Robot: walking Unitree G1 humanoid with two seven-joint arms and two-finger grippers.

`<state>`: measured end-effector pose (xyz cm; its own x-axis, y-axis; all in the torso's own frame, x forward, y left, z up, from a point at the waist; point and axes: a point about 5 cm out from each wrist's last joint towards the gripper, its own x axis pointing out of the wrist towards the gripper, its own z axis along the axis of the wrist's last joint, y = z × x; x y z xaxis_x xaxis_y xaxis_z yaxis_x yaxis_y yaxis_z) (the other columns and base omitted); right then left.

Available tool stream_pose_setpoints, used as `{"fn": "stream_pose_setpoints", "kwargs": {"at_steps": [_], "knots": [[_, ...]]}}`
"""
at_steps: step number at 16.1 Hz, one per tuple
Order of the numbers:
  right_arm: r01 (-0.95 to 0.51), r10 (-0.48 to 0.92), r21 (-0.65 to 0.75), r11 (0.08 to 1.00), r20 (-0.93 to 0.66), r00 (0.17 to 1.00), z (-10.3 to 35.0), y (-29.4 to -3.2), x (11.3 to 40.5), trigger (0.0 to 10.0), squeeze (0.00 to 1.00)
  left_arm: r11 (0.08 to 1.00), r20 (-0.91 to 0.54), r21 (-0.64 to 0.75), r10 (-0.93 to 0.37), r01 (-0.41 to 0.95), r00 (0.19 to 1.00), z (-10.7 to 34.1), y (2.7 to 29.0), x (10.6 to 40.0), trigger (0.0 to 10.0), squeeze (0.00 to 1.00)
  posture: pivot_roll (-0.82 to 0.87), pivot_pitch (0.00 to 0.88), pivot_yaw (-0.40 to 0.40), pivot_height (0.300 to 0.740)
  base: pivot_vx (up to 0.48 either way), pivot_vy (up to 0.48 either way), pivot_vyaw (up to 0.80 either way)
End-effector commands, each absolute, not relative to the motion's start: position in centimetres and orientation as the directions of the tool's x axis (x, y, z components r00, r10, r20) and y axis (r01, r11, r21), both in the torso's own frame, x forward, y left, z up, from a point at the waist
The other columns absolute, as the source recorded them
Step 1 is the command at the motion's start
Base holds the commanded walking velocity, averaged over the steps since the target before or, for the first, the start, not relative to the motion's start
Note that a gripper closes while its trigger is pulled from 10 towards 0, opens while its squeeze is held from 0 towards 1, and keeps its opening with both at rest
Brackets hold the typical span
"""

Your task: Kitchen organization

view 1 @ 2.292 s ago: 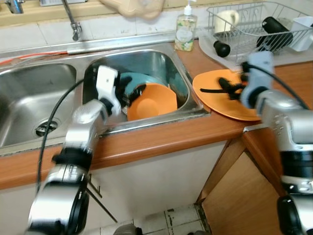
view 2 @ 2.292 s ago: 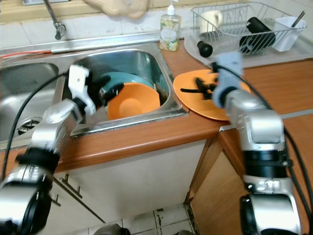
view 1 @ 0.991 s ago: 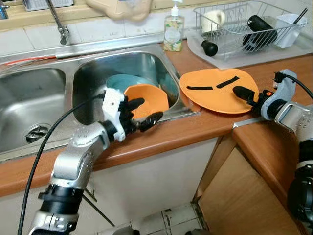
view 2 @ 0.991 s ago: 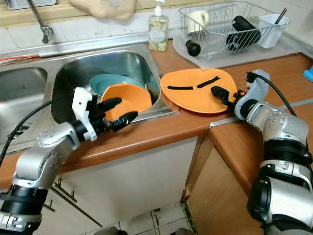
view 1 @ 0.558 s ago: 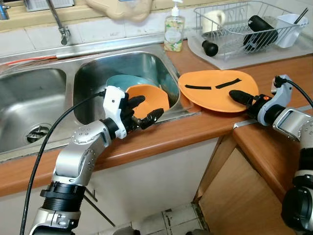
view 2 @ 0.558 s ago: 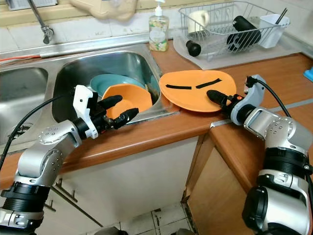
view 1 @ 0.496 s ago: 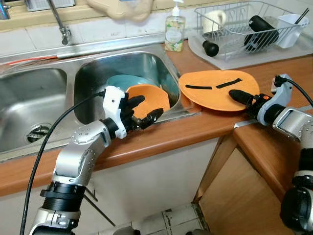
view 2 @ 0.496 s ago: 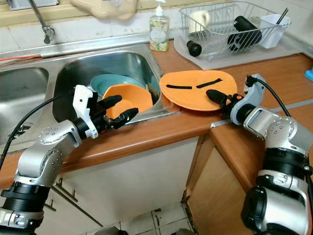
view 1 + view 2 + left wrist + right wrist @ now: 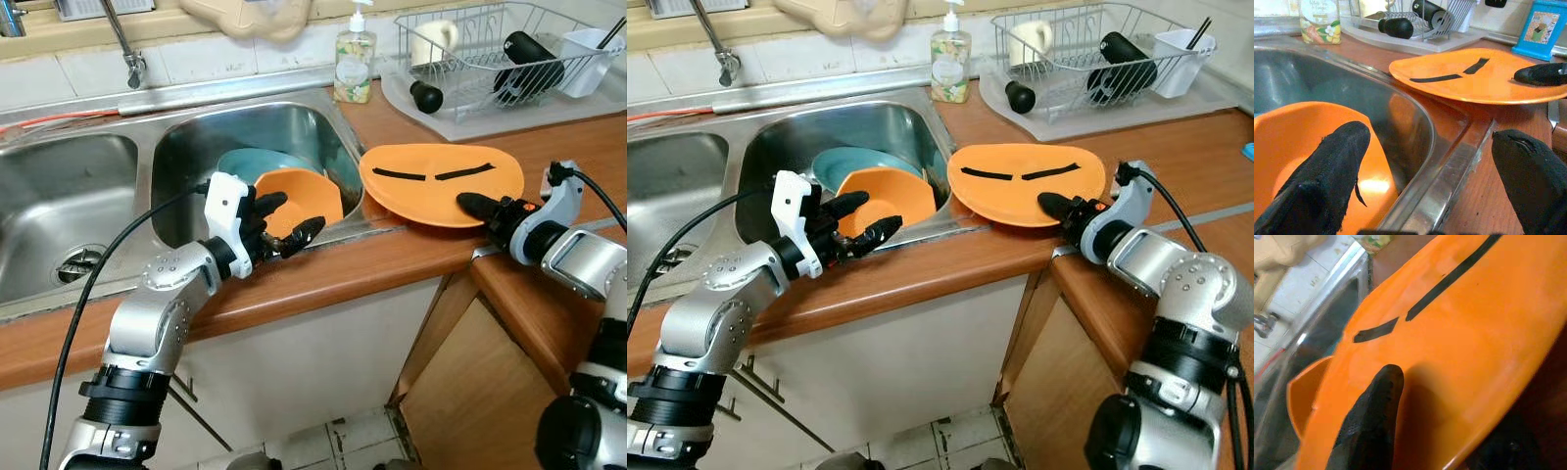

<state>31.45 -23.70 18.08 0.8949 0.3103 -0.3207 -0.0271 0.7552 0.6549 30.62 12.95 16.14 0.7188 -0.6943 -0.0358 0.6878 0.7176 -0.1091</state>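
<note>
My right gripper (image 9: pixel 477 207) pinches the flat orange plate (image 9: pixel 441 182) on the wooden counter (image 9: pixel 392 257), lower finger hidden beneath. My left gripper (image 9: pixel 287 217) gapes over the steel sink's (image 9: pixel 196 147) orange bowl (image 9: pixel 302 198).

Silver jointed arms, black cables, white wrist block, black-fingered left tool (image 9: pixel 279 220) and right tool (image 9: pixel 480 208).

right tool (image 9: pixel 1415 450) | clamped on orange plate (image 9: pixel 1464 333) rim

Orange plate (image 9: pixel 441 183) apparently tilted; orange bowl (image 9: pixel 304 199) in sink.
</note>
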Motion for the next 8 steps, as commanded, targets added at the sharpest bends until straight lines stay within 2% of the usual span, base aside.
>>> {"fn": "stream_pose_setpoints", "kwargs": {"at_steps": [1, 8], "knots": [[-0.049, 0.322, 0.669, 0.742, -0.291, 0.901, 18.7, -23.3, 31.1, 0.0, 0.00, 0.720, -0.021, -0.103, -0.691, 0.686, 0.722, 16.6, 13.0, 30.4, 10.0, 0.40, -0.11, 0.000, 0.067, 0.740, 0.000, 0.000, 0.00], [-0.068, 0.311, 0.693, 0.718, -0.232, 0.922, 20.7, -22.3, 30.3, 0.0, 0.00, 0.724, -0.025, -0.110, -0.687, 0.681, 0.726, 16.5, 13.0, 29.8, 10.0, 0.39, -0.10, 0.000, 0.056, 0.740, 0.000, 0.000, 0.00]]}}
